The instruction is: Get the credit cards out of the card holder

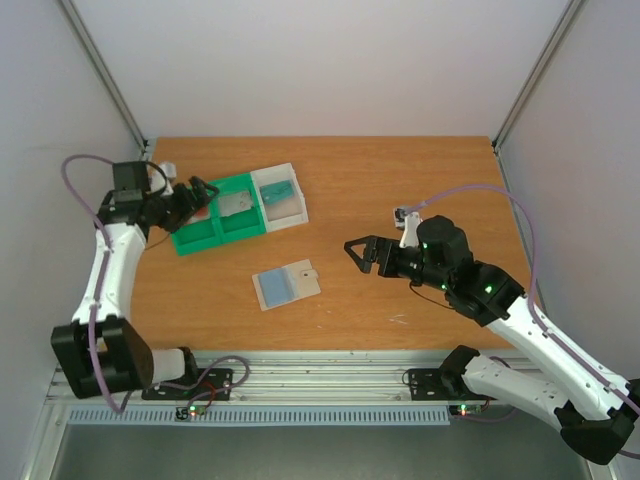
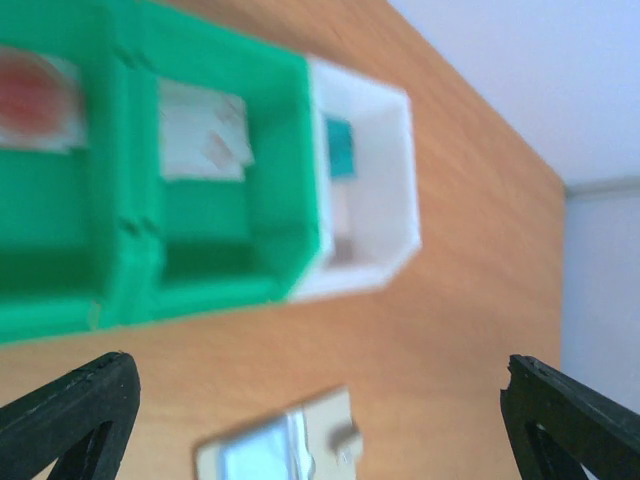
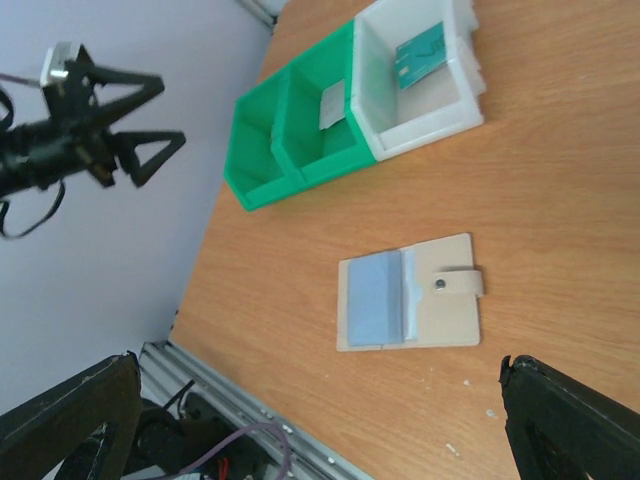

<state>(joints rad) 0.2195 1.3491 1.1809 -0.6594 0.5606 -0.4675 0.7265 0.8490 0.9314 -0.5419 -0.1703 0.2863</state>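
The card holder (image 1: 287, 284) lies open and flat on the table, blue-grey pocket on one half and a snap tab on the other; it also shows in the right wrist view (image 3: 410, 295) and, blurred, in the left wrist view (image 2: 285, 450). No card is visibly sticking out of it. A teal card (image 3: 420, 45) lies in the tray's white compartment, a whitish card (image 2: 200, 135) in the middle one, and a red-printed card (image 2: 30, 100) in the left one. My left gripper (image 1: 203, 190) is open and empty over the tray's left end. My right gripper (image 1: 358, 253) is open and empty, right of the holder.
The green-and-white three-compartment tray (image 1: 215, 236) stands at the back left, behind the holder. Grey walls with metal posts close in the table on the left, back and right. An aluminium rail with cables runs along the near edge (image 1: 320, 375).
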